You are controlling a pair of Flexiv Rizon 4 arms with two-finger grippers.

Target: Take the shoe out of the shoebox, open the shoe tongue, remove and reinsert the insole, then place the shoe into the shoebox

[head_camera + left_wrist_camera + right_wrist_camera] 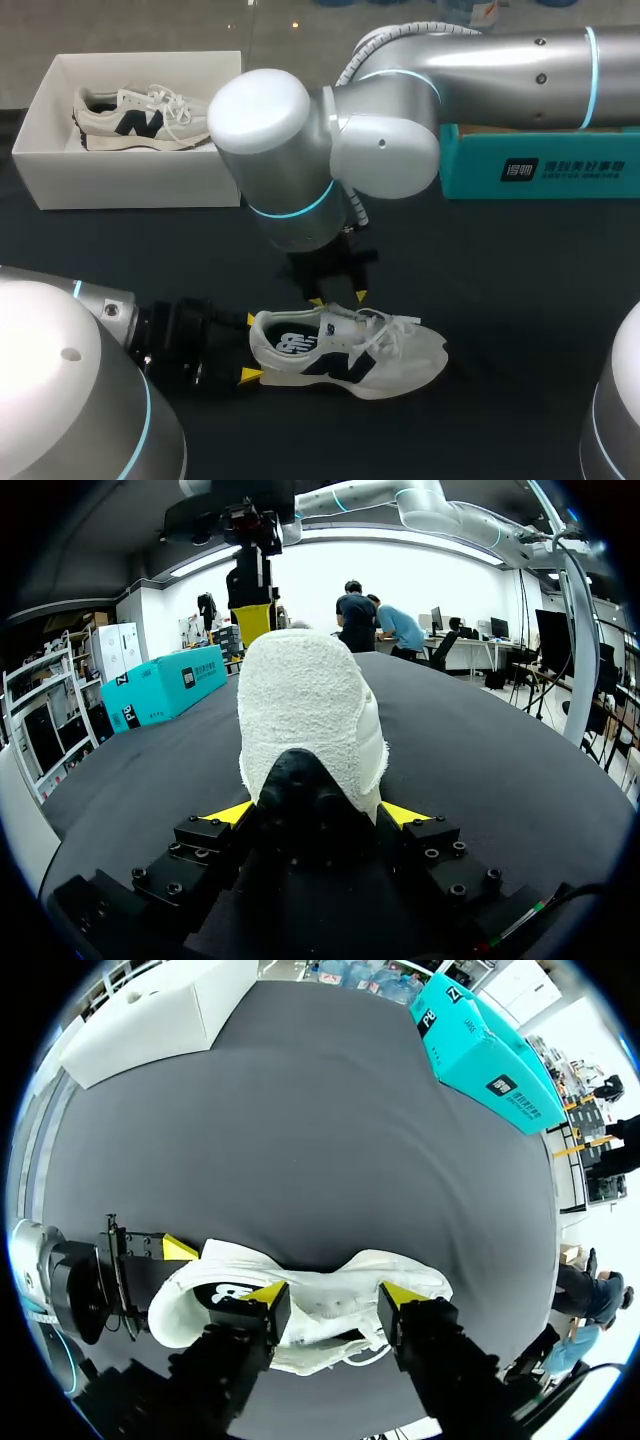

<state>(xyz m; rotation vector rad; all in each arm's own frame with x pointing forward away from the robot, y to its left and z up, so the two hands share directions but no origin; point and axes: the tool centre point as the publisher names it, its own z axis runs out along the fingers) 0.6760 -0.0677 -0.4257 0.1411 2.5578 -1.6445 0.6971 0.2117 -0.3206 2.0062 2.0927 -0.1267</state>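
"So, how far along?"

"On the black table point(500, 260), the white cardboard shoebox point(40, 160) sits far left. The cream sneaker with navy logo point(350, 350) is out, lying near the middle. My left gripper point(315, 813) pinches its heel, and my right gripper point(330, 1295) hangs spread over the tongue."

"Tongue, insole?"

"Both are visible under the right arm. I judge both steps are left to do, plus reboxing."
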